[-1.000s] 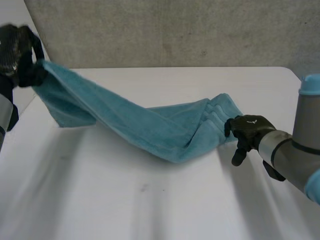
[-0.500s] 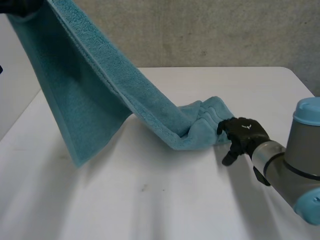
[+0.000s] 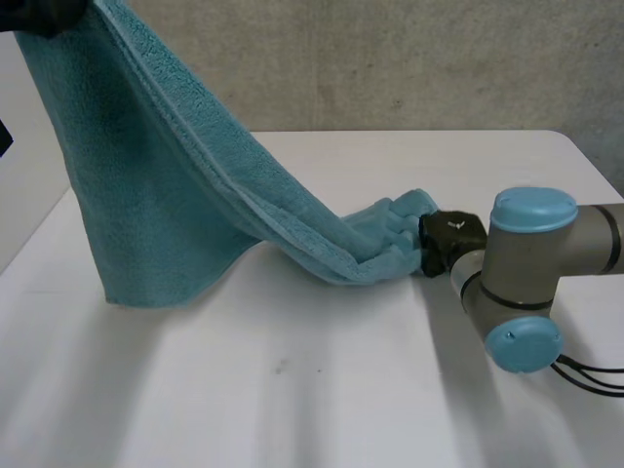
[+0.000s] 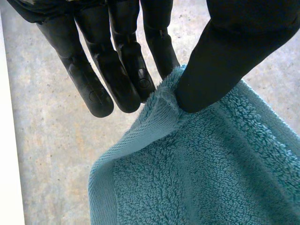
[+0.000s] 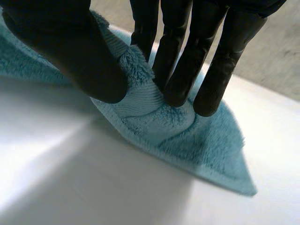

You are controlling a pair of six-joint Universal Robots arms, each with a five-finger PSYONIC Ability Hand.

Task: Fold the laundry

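Head view: a teal terry-cloth towel [image 3: 185, 195] is held high at the upper left of the frame by the left hand [image 3: 39, 12]. From there it slopes down to centre right, where its bunched end is gripped low on the white worktop [image 3: 322, 390] by the right hand [image 3: 450, 239]. A second ago the left hand was at mid-left; it has since been raised, so a broad sheet now hangs at left. Whether its lower edge touches the worktop cannot be told. The right arm's grey joint [image 3: 526, 263] has been swung in over the wrist.

Left wrist view: a towel corner is pinched between the thumb [image 4: 220, 61] and the nearly straight fingers [image 4: 126, 70].

Right wrist view: the thumb [image 5: 70, 51] and fingers [image 5: 183, 61] are closed on a gathered edge, and the cloth corner beyond the fingertips lies flat on the worktop.

Judgement: the towel has been lifted and stretched out, but no fold has been made yet. Laying it flat probably comes next.
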